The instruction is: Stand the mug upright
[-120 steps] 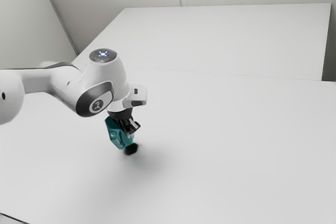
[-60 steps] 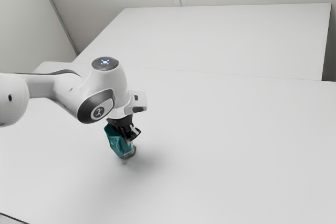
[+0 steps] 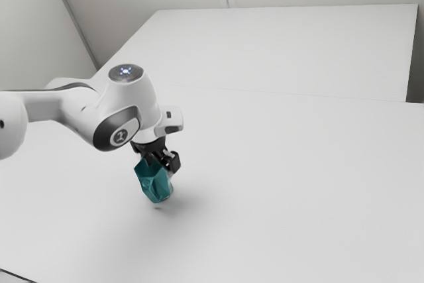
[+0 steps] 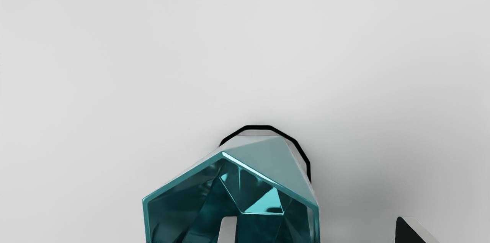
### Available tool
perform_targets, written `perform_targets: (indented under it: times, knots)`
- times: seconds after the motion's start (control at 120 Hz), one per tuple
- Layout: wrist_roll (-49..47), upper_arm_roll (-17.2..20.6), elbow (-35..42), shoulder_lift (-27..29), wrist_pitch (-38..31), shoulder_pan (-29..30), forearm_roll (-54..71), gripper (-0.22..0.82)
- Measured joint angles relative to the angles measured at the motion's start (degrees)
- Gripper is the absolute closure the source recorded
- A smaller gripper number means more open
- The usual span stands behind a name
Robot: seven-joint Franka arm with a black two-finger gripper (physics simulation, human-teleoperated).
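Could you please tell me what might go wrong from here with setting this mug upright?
The gripper is open, one finger inside the mug and the other outside, so:
- The mug appears to lean, so without a grip it could tip over.
- Closing might pinch the angled, faceted wall unevenly and twist the mug.
- Moving sideways while open, the inside finger could drag it.

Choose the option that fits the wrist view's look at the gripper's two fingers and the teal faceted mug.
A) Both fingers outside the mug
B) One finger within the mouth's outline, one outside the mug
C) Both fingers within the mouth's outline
B: the gripper has one finger showing within the open mouth of the teal faceted mug, and the other finger off to its outside.
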State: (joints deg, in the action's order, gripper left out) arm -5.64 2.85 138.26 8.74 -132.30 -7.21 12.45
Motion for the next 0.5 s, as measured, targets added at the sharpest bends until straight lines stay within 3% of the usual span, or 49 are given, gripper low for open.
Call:
perform_targets:
  times: [0.208,0.5]
  knots:
    - [-0.12,2.63,-2.60,0.83,2.24,1.88,-2.98,0.08]
    - [-0.17,2.89,-14.35,-2.00,12.36,2.81,-6.62,0.04]
